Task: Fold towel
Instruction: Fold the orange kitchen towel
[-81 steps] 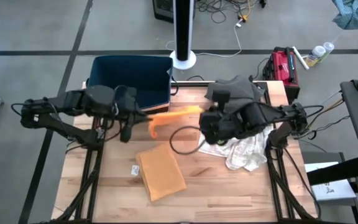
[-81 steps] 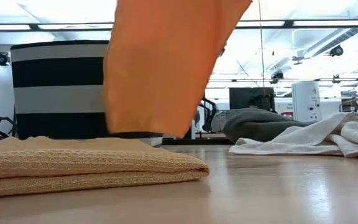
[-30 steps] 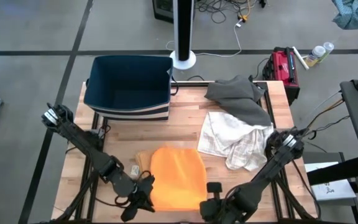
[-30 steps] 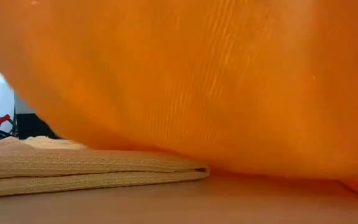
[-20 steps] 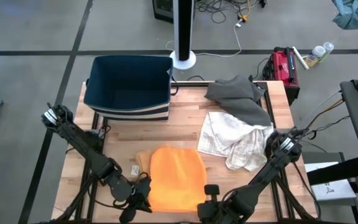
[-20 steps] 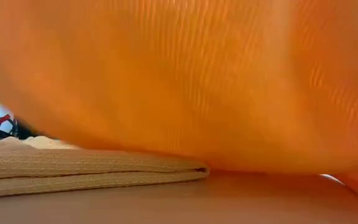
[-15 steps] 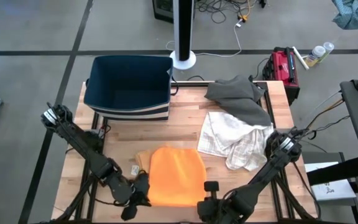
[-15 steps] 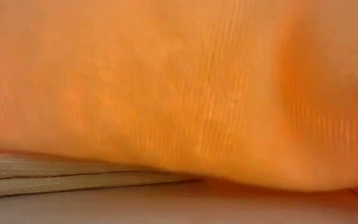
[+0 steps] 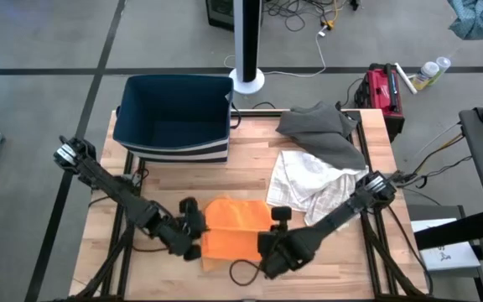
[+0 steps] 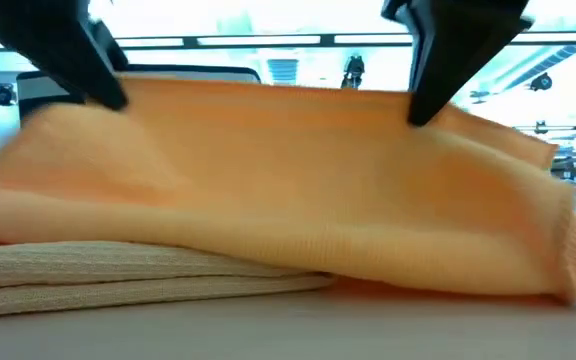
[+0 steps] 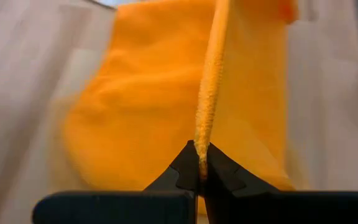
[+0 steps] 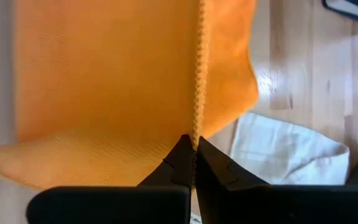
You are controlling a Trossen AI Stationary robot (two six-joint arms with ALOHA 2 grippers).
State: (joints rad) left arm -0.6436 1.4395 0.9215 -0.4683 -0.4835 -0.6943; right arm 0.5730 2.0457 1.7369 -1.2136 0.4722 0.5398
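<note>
While pinched by left gripper [image 9: 196, 220], right gripper [image 9: 273, 220], orange towel [image 9: 235, 225], half lifted

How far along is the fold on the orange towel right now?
Done: one tan waffle-weave towel lies folded flat on the wooden table.

In hand: the left pincer and right pincer, both shut, carry the orange terry towel by one edge over its other half.

Left: laying that edge down, any further folds.
</note>
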